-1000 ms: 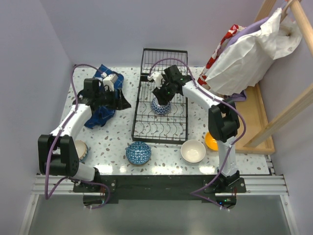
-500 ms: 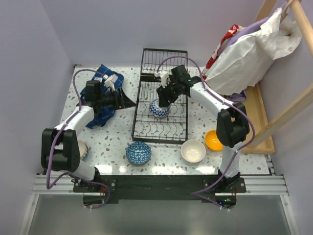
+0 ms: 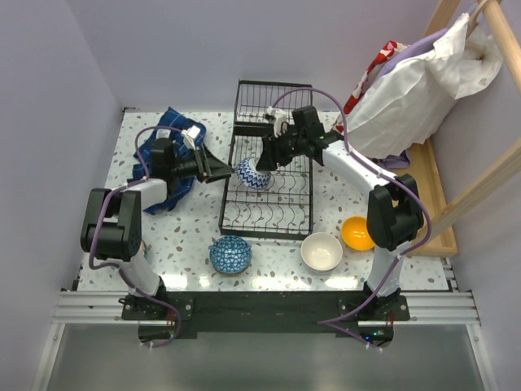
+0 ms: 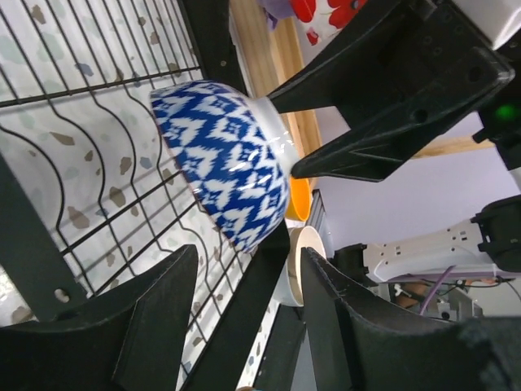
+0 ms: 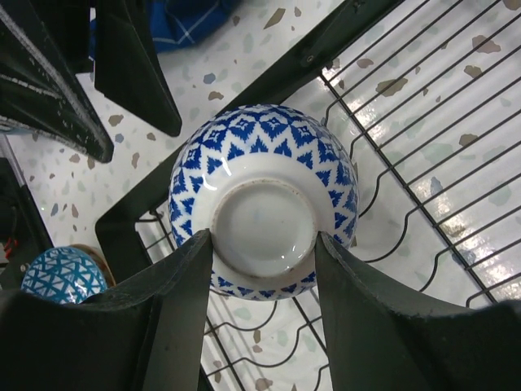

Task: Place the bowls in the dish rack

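The black wire dish rack (image 3: 281, 204) stands mid-table. My right gripper (image 3: 265, 160) is shut on the foot of a blue-and-white patterned bowl (image 3: 249, 173), holding it tilted on its side over the rack's left part. In the right wrist view both fingers (image 5: 183, 269) press the bowl (image 5: 264, 163) at its white foot ring. My left gripper (image 3: 215, 169) is open and empty just left of the rack's edge, close beside this bowl. In the left wrist view the bowl (image 4: 228, 163) is ahead of my left gripper (image 4: 248, 281), and the rack frame (image 4: 244, 318) runs between the open fingers.
A teal patterned bowl (image 3: 230, 254), a white bowl (image 3: 322, 251) and an orange bowl (image 3: 357, 233) sit on the table near the front. A blue cloth (image 3: 167, 159) lies at the left. A wooden tray (image 3: 427, 195) and cloth bags (image 3: 415, 81) fill the right.
My right gripper has moved the patterned bowl left toward the rack's left edge and tilted it. My left gripper has moved right, up to the rack's edge.
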You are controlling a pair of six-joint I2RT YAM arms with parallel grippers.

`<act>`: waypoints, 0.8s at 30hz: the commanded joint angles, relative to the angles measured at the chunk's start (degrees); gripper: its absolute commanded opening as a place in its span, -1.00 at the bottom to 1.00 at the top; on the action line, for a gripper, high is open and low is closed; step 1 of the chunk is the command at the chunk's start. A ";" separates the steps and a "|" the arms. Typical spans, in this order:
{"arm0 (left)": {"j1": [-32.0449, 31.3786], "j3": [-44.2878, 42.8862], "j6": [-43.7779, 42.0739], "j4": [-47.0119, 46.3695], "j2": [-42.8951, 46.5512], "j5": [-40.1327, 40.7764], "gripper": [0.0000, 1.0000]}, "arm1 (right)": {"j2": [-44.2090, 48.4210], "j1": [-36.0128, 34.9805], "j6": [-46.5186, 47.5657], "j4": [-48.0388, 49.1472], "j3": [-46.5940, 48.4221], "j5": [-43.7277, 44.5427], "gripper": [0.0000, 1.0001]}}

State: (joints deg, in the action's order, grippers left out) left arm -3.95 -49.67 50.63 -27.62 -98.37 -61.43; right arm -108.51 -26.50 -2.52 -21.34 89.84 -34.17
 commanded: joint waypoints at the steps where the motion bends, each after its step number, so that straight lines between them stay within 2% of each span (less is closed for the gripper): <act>1: -0.97 0.45 5.00 -7.80 -0.60 -2.29 0.18 | -1.00 0.31 -2.92 4.47 3.58 -3.18 -0.62; 6: -1.85 0.37 8.68 -12.19 -2.26 -2.82 0.18 | -1.71 0.31 -3.98 4.91 4.03 -3.53 -0.62; 10: -2.21 -0.25 8.52 -12.20 -3.23 -2.47 0.18 | -1.18 0.31 -4.42 5.08 3.94 -3.53 -0.63; 16: -2.21 -1.74 8.08 -10.71 -3.15 -3.08 0.18 | 0.22 0.31 -2.14 3.42 3.32 -2.65 -0.64; 24: -1.94 -2.63 3.60 -3.23 -2.44 -1.42 0.22 | 2.16 0.40 -1.52 2.97 1.74 -2.04 -0.65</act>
State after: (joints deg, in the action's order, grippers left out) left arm -5.91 -50.28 56.80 -33.28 -101.69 -62.83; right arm -111.22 -26.28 -4.75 -20.12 90.74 -34.94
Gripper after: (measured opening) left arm 0.600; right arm 0.520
